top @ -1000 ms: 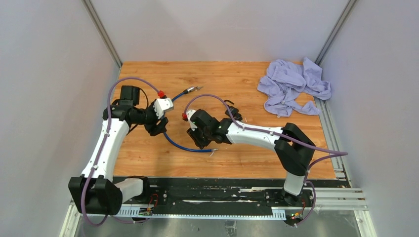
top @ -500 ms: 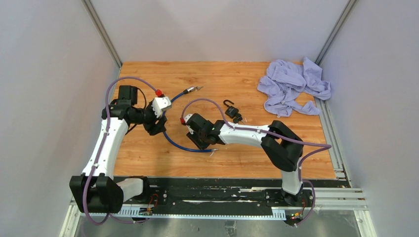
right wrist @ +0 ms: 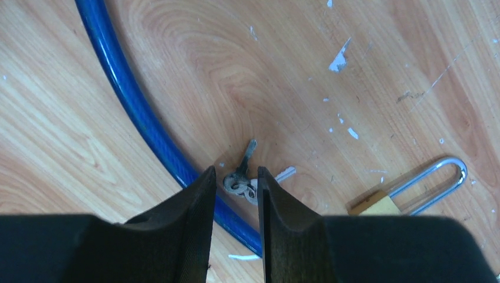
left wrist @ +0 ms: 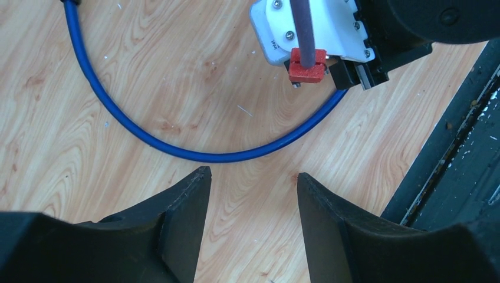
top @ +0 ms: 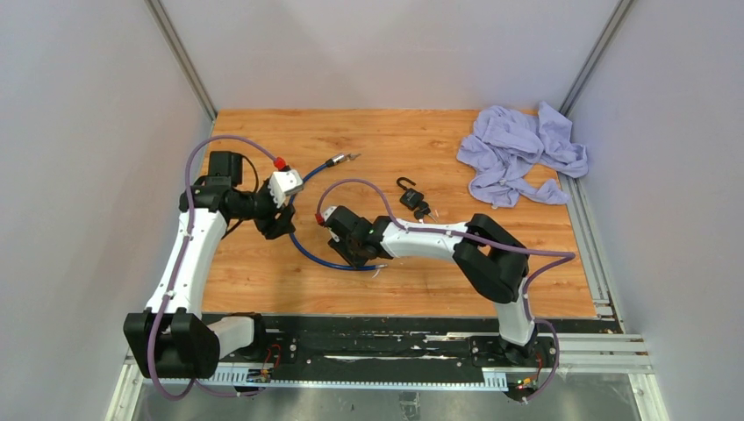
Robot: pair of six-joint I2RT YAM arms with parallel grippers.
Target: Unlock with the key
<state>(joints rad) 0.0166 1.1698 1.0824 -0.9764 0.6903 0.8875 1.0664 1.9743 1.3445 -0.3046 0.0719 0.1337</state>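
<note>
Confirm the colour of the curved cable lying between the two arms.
Blue; the glossy curved cable shows best in the right wrist view.

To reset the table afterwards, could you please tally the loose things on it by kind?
Padlocks: 2, the black padlock and the brass padlock
Key bunch: 1
Blue cable: 1
Cloth: 1
Total: 5, leaving out a small item beside the black padlock, too small to tell.
</note>
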